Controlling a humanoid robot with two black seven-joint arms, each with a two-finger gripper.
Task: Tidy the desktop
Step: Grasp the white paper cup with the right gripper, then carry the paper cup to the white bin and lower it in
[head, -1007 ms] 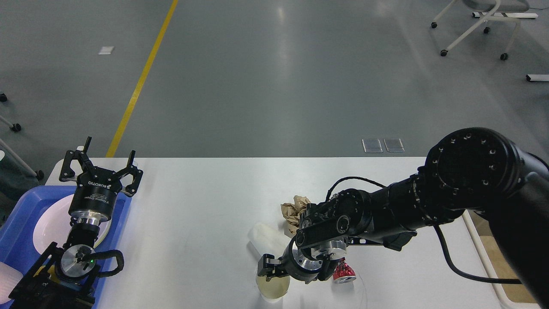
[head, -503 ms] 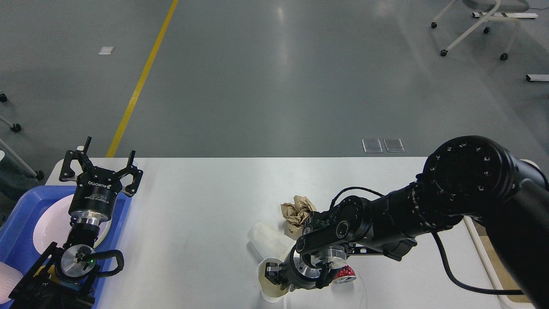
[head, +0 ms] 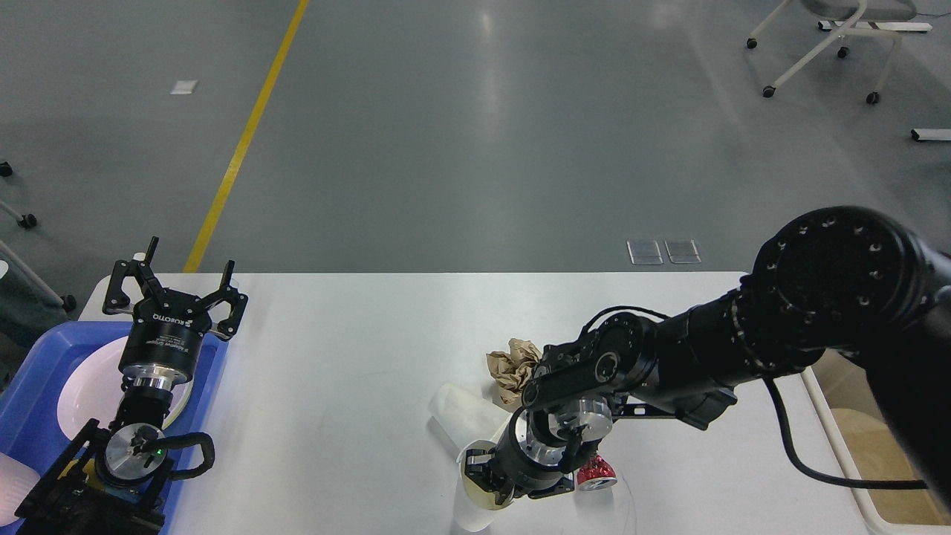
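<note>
You are working your right gripper [head: 483, 479] at a white paper cup [head: 475, 496], jaws' grip unreadable, left gripper [head: 176, 286] spread empty, while crumpled brown paper [head: 511, 365] and a red drink can [head: 594, 471] are littering the white counter [head: 356, 371].

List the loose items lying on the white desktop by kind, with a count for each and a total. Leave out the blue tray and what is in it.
White paper cups: 2, one lying on its side, one at the right gripper
Crumpled brown paper balls: 1
Red drink cans: 1
Total: 4 on the desktop
</note>
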